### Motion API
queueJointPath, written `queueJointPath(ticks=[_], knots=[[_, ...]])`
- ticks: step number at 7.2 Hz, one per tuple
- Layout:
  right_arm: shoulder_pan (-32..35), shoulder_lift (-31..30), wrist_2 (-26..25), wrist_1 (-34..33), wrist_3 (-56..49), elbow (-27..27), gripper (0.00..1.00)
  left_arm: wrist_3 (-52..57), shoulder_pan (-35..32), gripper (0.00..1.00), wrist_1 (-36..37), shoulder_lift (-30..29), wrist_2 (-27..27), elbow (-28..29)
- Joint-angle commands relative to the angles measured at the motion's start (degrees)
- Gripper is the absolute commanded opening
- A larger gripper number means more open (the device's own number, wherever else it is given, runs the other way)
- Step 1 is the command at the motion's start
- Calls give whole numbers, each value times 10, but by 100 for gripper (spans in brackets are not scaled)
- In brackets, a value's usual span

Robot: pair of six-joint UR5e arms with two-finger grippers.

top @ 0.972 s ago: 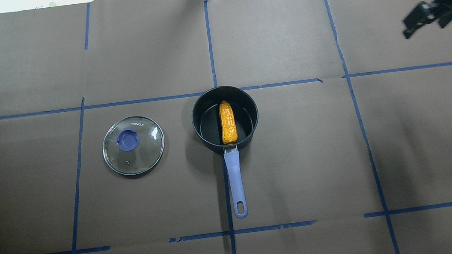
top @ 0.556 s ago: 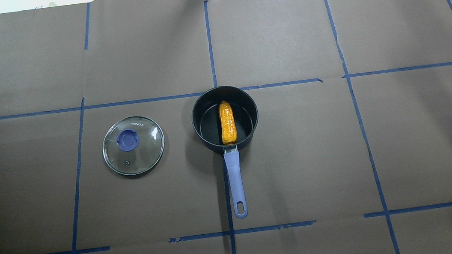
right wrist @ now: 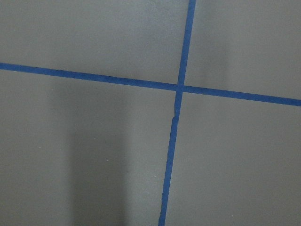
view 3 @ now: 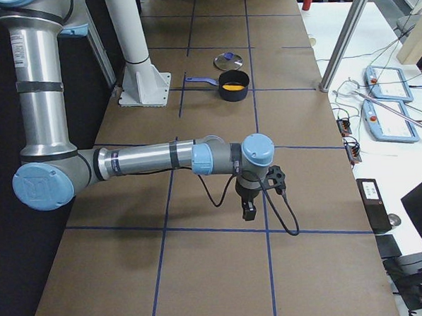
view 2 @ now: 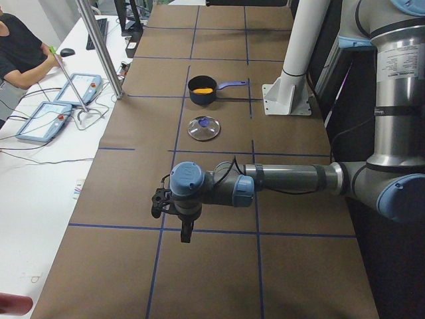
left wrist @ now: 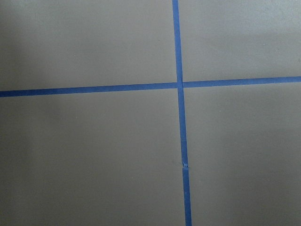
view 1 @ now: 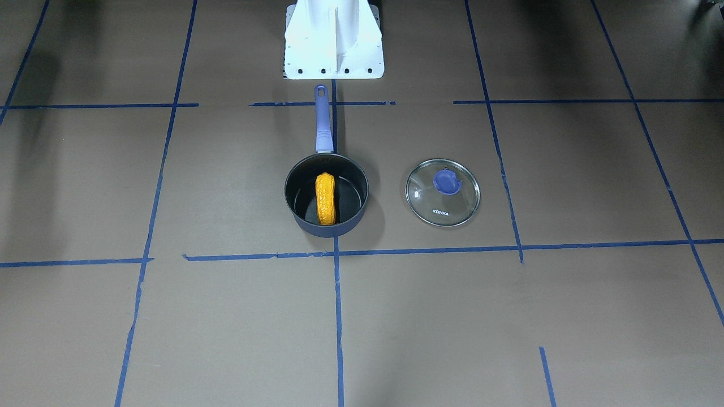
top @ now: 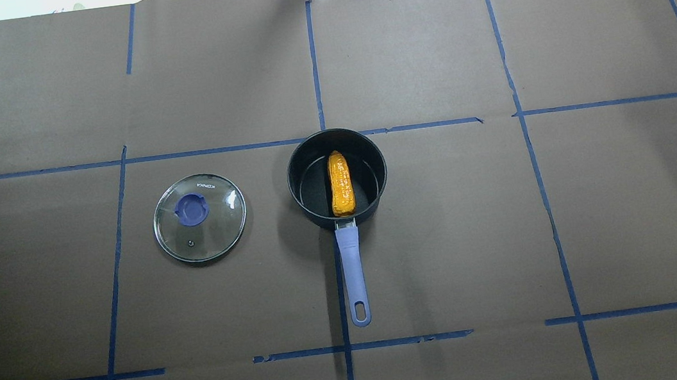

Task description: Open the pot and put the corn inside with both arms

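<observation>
In the front-facing view the saucepan [view 1: 328, 229] stands uncovered with the corn cob [view 1: 325, 199] lying inside it, and the glass lid [view 1: 443, 193] rests flat on the table [view 1: 565, 316], near the saucepan but not touching it. The overhead view agrees, so both steps look done and nothing seems left. From the table's left end, the left gripper [view 2: 185, 229] hangs over bare paper well apart from the saucepan, with nothing seen in it; how far it is open cannot be told. From the right end the same goes for the right gripper [view 3: 247, 207]. Both wrist views show only crossed blue tape [left wrist: 178, 84] on brown paper.
</observation>
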Motion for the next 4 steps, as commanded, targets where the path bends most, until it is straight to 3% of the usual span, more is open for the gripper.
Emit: queueJointPath(ticks=[1, 4], knots=[[26, -3, 21, 0, 0, -9, 100, 1, 0, 100, 1, 0, 1, 0], [46, -11, 25, 0, 0, -8, 100, 1, 0, 100, 1, 3, 1, 0]])
